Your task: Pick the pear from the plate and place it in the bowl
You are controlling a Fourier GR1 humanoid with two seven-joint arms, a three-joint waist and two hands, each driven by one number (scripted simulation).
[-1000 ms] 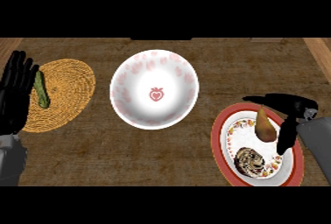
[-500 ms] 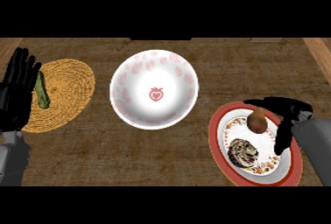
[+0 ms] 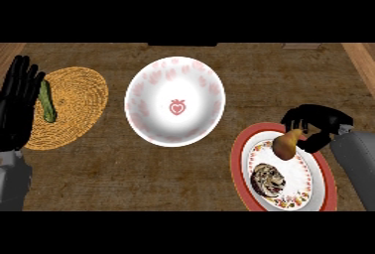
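**Pear in the fingers, bowl waiting up and to the left**

Pear [image 3: 285,146] sits at the upper end of the red-rimmed plate [image 3: 235,163], lower right of the frame. The right hand [image 3: 316,124] is on it now, fingers curled over the narrow top, with the fat brown end hanging down toward the plate's middle. I can't tell from here whether the fruit has left the plate or is only tipped up.

With a pinch that high on the neck, the heavy end looks likely to swing. I'd want a straight lift first, high enough to pass the plate's rim, and no sideways pull until it is free.

Then comes the carry, up and left across the bare wooden surface [image 3: 147,173] to the white bowl [image 3: 154,124], which sits near the plate but not touching it. The pear needs to cross that near wall with room to spare. It should come down over the little red mark at the centre, and the fingers should open low, so it settles rather than rolls up the side.

Over at the left edge, the left hand [image 3: 18,104] rests open with fingers up. It is beside the woven mat [image 3: 77,114] and its green vegetable [image 3: 48,101], well clear of the route.
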